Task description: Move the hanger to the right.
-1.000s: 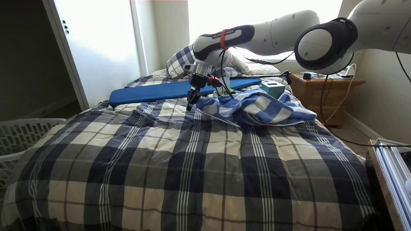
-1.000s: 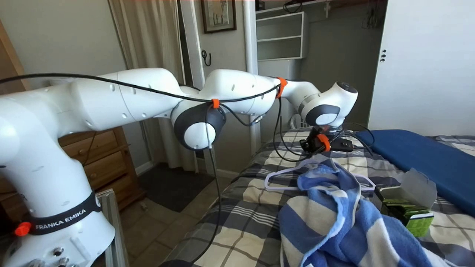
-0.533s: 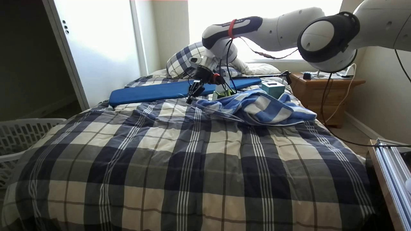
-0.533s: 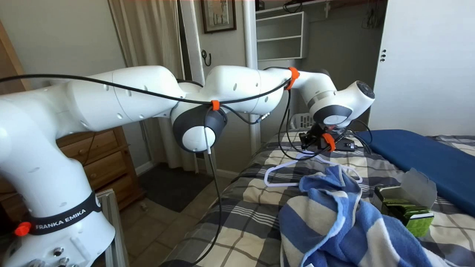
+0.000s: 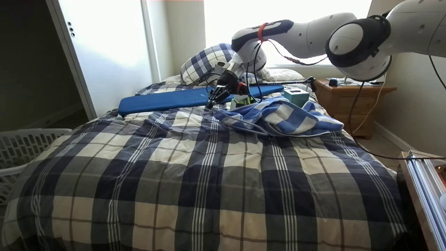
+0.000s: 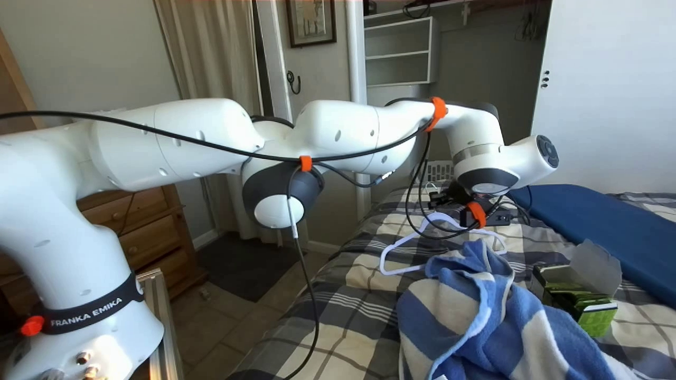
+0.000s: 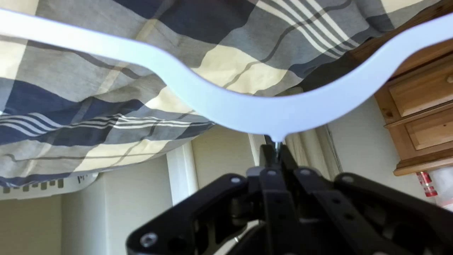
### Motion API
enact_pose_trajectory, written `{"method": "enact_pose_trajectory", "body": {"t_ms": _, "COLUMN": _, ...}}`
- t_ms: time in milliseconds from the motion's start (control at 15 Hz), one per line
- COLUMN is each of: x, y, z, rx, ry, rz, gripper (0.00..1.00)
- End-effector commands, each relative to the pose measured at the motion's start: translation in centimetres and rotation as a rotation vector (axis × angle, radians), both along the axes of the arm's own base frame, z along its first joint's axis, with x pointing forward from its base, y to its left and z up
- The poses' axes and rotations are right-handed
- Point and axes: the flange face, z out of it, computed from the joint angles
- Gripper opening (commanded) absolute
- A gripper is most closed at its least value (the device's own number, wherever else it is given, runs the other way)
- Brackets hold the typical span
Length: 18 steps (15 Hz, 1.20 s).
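Note:
A pale lavender hanger (image 6: 438,216) hangs tilted from my gripper (image 6: 437,199). My gripper is shut on its metal hook at the neck. In the wrist view the hanger's curved shoulders (image 7: 262,111) spread across the upper picture, just past the closed fingertips (image 7: 277,152). In an exterior view the gripper (image 5: 210,105) points down and to the left, with the hanger's thin lower edge (image 5: 260,132) in front of the towel. The blue and white towel (image 6: 454,306) hides part of the hanger's lower bar. I cannot tell whether the hanger touches the bed or towel.
The towel (image 5: 289,118) lies bunched on the plaid bed (image 5: 195,164). A green box with packets (image 6: 586,306) stands beside it. A blue ironing board (image 5: 163,101) lies behind, and a teal box (image 5: 296,97) is near. A white basket (image 5: 31,146) stands beside the bed.
In an exterior view the gripper has risen and moved slightly right, and the wrist has tilted more. The hanger has moved and turned with it. The towel's top fold has dropped a little.

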Motion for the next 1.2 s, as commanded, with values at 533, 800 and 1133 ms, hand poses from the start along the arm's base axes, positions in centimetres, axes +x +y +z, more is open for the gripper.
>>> {"method": "enact_pose_trajectory", "body": {"t_ms": 533, "x": 0.5, "y": -2.8, "z": -2.9, "rx": 0.070, "ry": -0.088, "rz": -0.200, "gripper": 0.04}}
{"method": "enact_pose_trajectory", "body": {"t_ms": 800, "x": 0.6, "y": -2.8, "z": -3.1, "rx": 0.065, "ry": -0.091, "rz": -0.210, "gripper": 0.04}}
{"method": "enact_pose_trajectory", "body": {"t_ms": 1133, "x": -0.5, "y": -3.8, "z": -3.7, "rx": 0.095, "ry": -0.071, "rz": -0.179, "gripper": 0.01}}
